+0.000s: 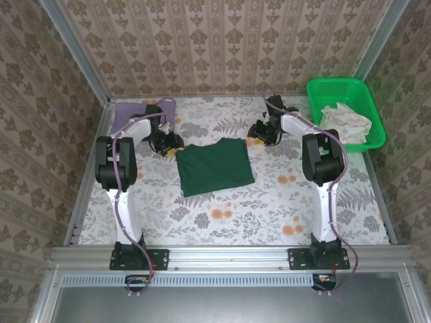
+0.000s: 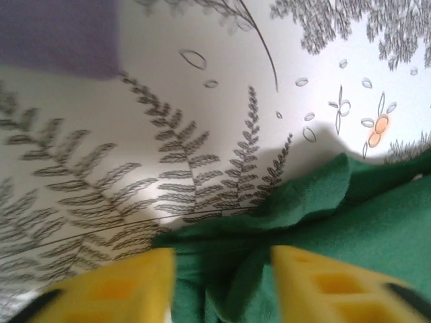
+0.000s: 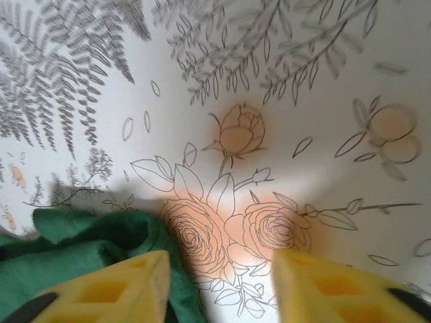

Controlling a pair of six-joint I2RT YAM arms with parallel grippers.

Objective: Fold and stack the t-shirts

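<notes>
Hovering at the far corners of the dark green t-shirt, folded at the centre of the counter, left gripper and right gripper are standing part-open, empty; lifting straight up is looking wisest, sparing the fold.

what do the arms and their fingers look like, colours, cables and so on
Both arms look alike. The left arm and right arm have slim white links and bulky black joint housings, and stand on black base plates bolted to a metal rail. A dark purplish cable runs along each. The fingers are bright yellow blocky plastic with rectangular cut-outs.
</notes>
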